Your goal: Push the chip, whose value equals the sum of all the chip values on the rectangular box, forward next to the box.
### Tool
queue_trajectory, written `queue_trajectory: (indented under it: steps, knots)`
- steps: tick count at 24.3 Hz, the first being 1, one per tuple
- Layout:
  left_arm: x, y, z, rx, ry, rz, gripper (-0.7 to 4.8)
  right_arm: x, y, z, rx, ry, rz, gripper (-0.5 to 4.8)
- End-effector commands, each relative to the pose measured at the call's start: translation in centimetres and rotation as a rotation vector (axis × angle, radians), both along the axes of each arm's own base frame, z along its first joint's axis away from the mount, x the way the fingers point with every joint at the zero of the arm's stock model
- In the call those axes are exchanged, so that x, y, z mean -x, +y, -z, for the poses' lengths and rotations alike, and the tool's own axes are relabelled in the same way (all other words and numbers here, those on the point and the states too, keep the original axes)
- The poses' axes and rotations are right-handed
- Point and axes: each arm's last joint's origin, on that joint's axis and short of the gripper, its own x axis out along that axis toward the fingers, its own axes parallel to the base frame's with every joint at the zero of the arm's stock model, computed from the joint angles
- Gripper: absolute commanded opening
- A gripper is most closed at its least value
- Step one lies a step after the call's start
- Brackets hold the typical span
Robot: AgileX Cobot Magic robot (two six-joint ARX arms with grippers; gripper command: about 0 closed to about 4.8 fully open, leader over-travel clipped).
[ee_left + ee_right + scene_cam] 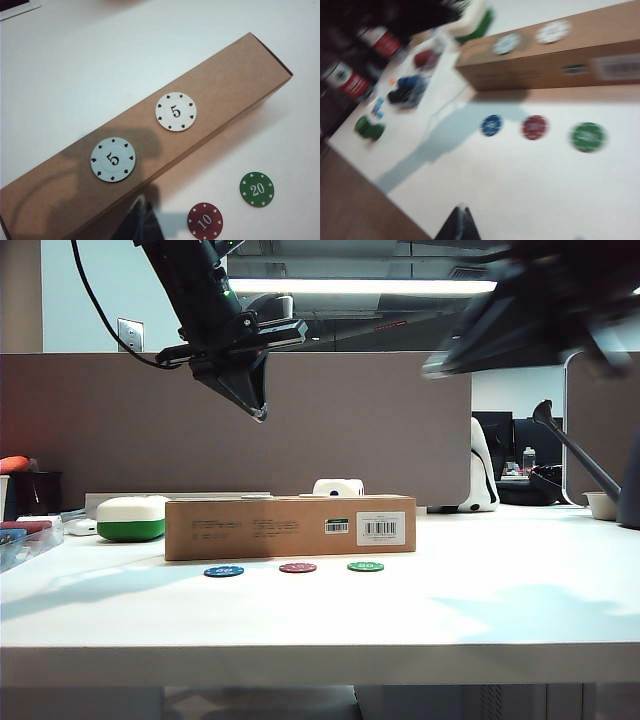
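The dark-red chip [297, 567] [205, 221] [534, 127], marked 10, lies flat on the white table just in front of the rectangular box [290, 527] [230, 85] [530, 70]. A blue chip [223, 571] [491, 125] and a green chip [365, 566] [256, 189] [588, 136] marked 20 flank it. Two white chips [176, 111] [113, 159], each marked 5, rest on the box top. My left gripper [258, 410] [141, 204] hangs shut and empty high above the box. My right gripper [461, 211] is shut and empty, high over the table's front; its arm [540, 300] is blurred.
A white-and-green rounded case [131, 518] [475, 20] stands to the left of the box. Chip stacks [370, 127] and small items sit near the table's left edge. A grey partition [400, 430] runs behind the table.
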Motion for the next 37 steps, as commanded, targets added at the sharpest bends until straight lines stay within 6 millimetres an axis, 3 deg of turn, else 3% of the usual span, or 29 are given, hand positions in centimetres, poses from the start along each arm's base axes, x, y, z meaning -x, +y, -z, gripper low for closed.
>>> queue_trajectory:
  steps: [1, 7, 11, 17, 37]
  knots:
    - [0.0, -0.1, -0.4, 0.010, -0.018, 0.004, -0.05, -1.0, 2.6, 0.4, 0.026, -0.047, -0.015, -0.05]
    - [0.0, -0.1, -0.4, 0.011, -0.018, 0.004, -0.05, -4.1, 6.0, 3.9, 0.107, 0.064, -0.044, -0.05]
    - [0.0, -0.1, -0.4, 0.011, -0.020, 0.003, -0.05, -7.6, 9.5, 7.5, 0.182, 0.158, -0.076, -0.05]
    - [0.0, -0.1, -0.3, 0.011, -0.019, 0.004, -0.05, -9.8, 11.6, 9.6, 0.225, 0.173, -0.089, -0.05]
    - [0.0, -0.1, -0.4, 0.011, -0.020, 0.004, -0.05, -11.5, 12.6, 12.2, 0.329, 0.197, -0.057, -0.05]
